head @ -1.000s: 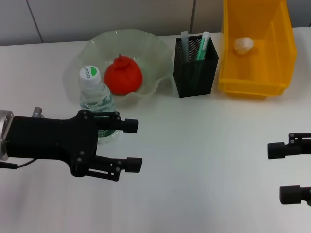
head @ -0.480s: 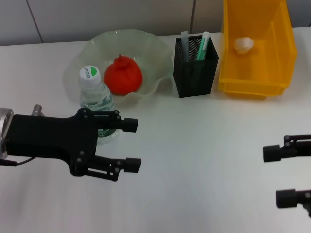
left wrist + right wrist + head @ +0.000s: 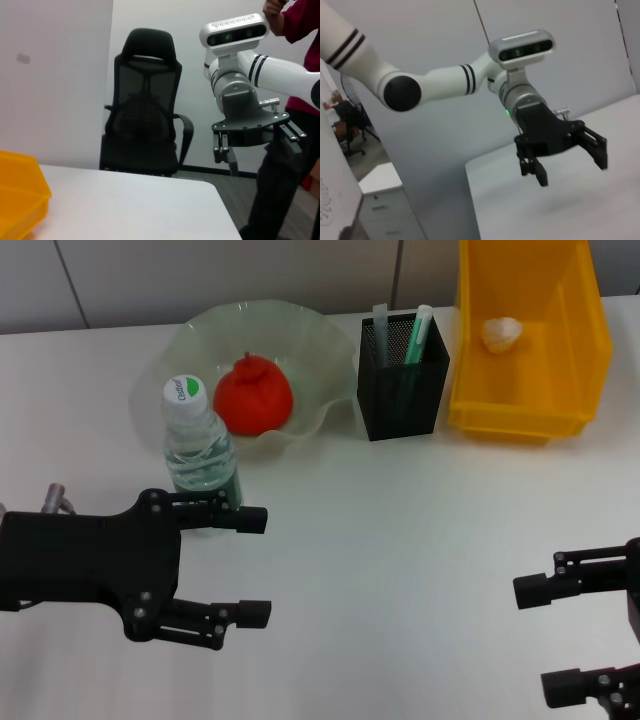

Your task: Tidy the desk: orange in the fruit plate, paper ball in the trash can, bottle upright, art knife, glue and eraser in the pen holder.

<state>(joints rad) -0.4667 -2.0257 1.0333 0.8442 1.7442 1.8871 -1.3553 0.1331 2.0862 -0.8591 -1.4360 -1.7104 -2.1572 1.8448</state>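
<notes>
Bottle stood upright beside fruit plate (orange contained), left pincer held apart nearby, right pincer likewise apart above counter.

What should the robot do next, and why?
Probably just pull both open hands, left hand and right hand, back to rest: the orange sits in the fruit plate, the bottle stands upright, and the paper ball lies in the yellow bin.
</notes>
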